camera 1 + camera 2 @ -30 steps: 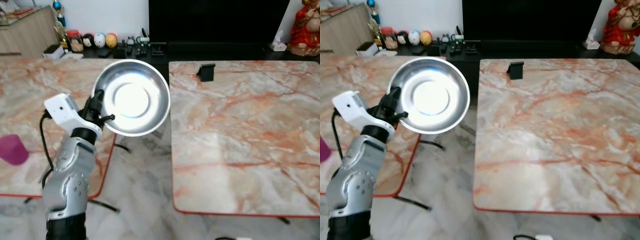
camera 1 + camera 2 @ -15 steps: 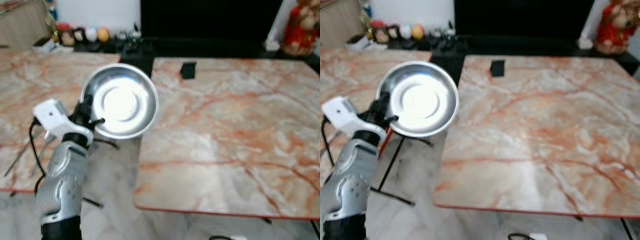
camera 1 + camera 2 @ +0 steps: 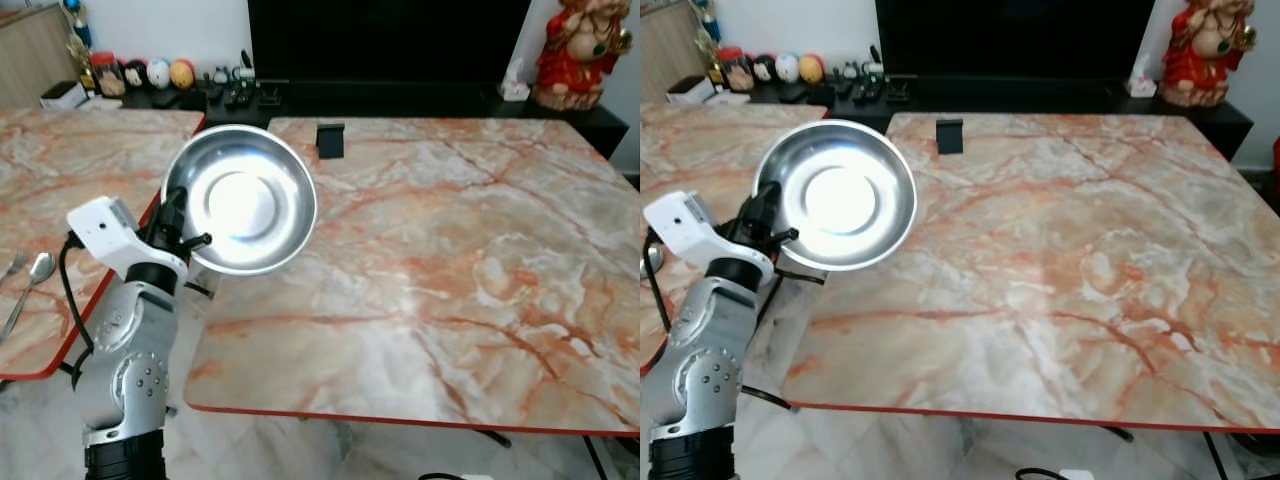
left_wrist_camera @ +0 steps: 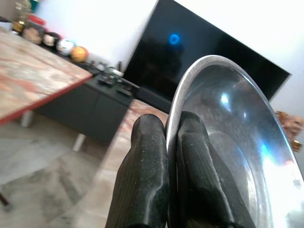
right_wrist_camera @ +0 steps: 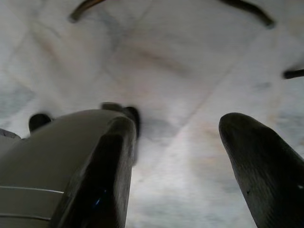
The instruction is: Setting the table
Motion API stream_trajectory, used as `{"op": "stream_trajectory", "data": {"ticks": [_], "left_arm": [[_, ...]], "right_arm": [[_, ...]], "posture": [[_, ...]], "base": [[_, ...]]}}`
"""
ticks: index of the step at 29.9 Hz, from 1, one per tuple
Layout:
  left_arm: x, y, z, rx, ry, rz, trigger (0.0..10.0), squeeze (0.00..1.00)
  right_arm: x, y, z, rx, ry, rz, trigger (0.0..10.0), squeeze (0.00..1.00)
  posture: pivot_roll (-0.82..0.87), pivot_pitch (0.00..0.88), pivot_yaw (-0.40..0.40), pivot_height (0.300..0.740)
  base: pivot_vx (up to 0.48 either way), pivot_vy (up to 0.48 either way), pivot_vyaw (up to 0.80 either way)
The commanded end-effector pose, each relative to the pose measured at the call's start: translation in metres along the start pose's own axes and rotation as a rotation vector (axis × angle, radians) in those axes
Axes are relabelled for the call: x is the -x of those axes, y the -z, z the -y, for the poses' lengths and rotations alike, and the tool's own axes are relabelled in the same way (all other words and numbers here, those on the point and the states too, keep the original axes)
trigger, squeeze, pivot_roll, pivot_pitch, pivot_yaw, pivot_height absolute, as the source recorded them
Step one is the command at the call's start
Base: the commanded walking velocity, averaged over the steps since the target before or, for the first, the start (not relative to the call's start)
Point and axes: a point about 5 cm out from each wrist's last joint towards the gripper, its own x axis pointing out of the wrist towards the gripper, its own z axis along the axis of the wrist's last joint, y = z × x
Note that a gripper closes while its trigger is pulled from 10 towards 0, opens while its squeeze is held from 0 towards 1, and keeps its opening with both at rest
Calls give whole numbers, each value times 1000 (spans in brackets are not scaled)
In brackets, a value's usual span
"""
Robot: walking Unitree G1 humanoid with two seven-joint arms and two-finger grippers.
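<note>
Left wrist view shows the left hand (image 4: pixel 166 161) clenched on the rim of a shiny round steel bowl (image 4: pixel 228 142); head views place it left of centre, over the marble-patterned tabletop's (image 3: pixel 450 250) edge. Right hand (image 5: pixel 175 156) hangs released above pale floor (image 5: pixel 166 61).

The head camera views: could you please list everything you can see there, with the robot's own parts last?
Steel bowl: one, silver, held up by its rim over the table's left edge.
Marble table: one, pink-veined with red edge, in front.
Second marble table: one, same pattern, to the left.
Black stand: one, at the front table's far edge.
Spoon: one, silver, on the left table.
Red figurine: one, on the dark cabinet, far right.
Painted balls: several, far left on the cabinet.
Left gripper: black fingers pinching the bowl's rim.
Right gripper: outside these views.
</note>
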Motion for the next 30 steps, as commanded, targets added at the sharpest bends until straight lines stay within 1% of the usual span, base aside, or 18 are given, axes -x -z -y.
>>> {"op": "stream_trajectory", "data": {"ticks": [1, 13, 15, 18, 21, 23, 25, 29, 30], "left_arm": [[-1, -6, -2, -10, -1, 30, 10000, 0], [-1, -6, 0, -9, 8, 26, 10000, 0], [-1, -6, 0, -10, 10, 26, 10000, 0], [-2, -7, 1, -12, 15, 26, 10000, 0], [-2, -6, 0, -12, 17, 24, 10000, 0], [-2, -5, 1, -11, 20, 22, 10000, 0], [-3, -3, 4, -6, 30, 17, 10000, 0], [-4, -3, 5, -6, 36, 13, 10000, 0], [-4, -2, 4, -15, 41, 5, 10000, 0]], "right_arm": [[-1, -2, -4, -8, -7, 6, 10000, 0], [-1, -1, -4, -4, -3, 6, 10000, 0], [-1, -1, -3, -12, 9, 7, 10000, 0], [0, -1, 0, 2, 66, 11, 10000, 0], [0, -1, 0, -8, 78, 12, 10000, 0], [-2, -28, 13, -5, 77, 112, 10000, 0], [-2, -45, 18, -21, 72, 178, 10000, 0], [-3, -46, 15, -42, 68, 183, 10000, 0], [-4, -47, 12, -46, 58, 183, 10000, 0]], "posture": [[-26, 0, -9, 740], [-30, 0, -6, 740], [-25, 0, -5, 740], [-28, 0, -3, 740], [-39, 0, 1, 740], [-40, 0, 2, 740], [-37, 0, 5, 740], [-31, 0, 3, 740], [-29, 0, 3, 740]], "base": [[0, -315, 0], [0, -317, 0], [0, -317, 0], [0, -314, 0], [0, -316, 0], [0, -317, 0], [0, -319, 0], [0, -318, 0], [0, -300, 0]]}}
